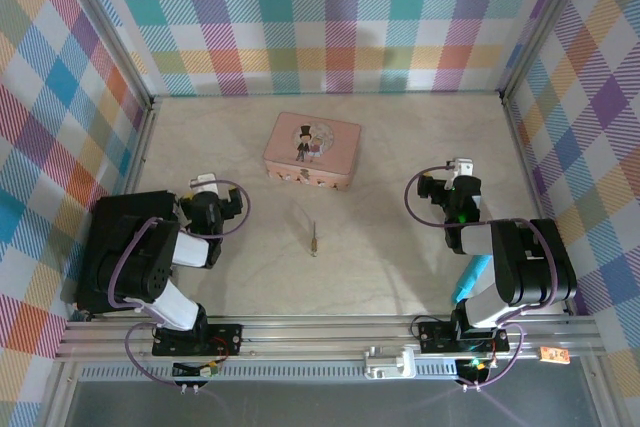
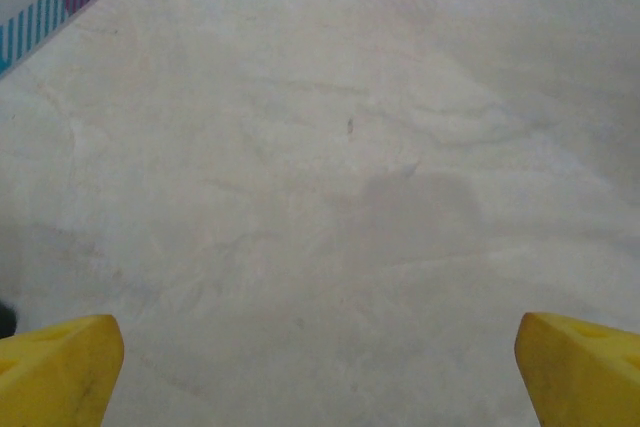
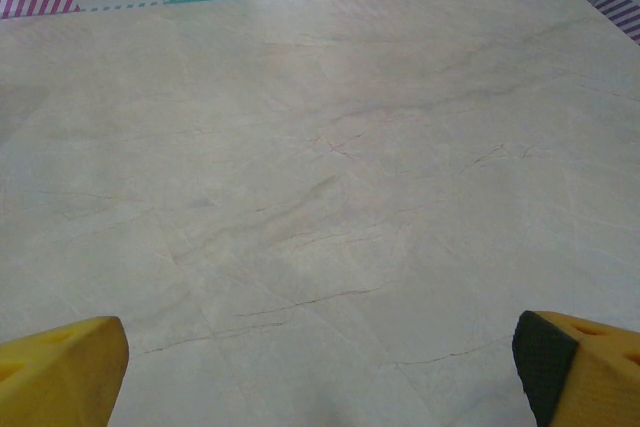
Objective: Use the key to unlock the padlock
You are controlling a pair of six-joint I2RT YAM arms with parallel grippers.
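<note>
Beyond the key (image 1: pixel 313 238) lies a closed pink tin (image 1: pixel 311 151).

Looked down from high above and behind the arm bases (image 1: pixel 190 332), facing twelve o'clock, far enough to take in the whole table (image 1: pixel 400 277) and plaid walls (image 1: pixel 330 17). Rode each wrist low and close over the tabletop, aimed toward twelve o'clock; wall foot at eleven on the left, along twelve on the right. Shared that pale marbled surface with the overhead.
</note>
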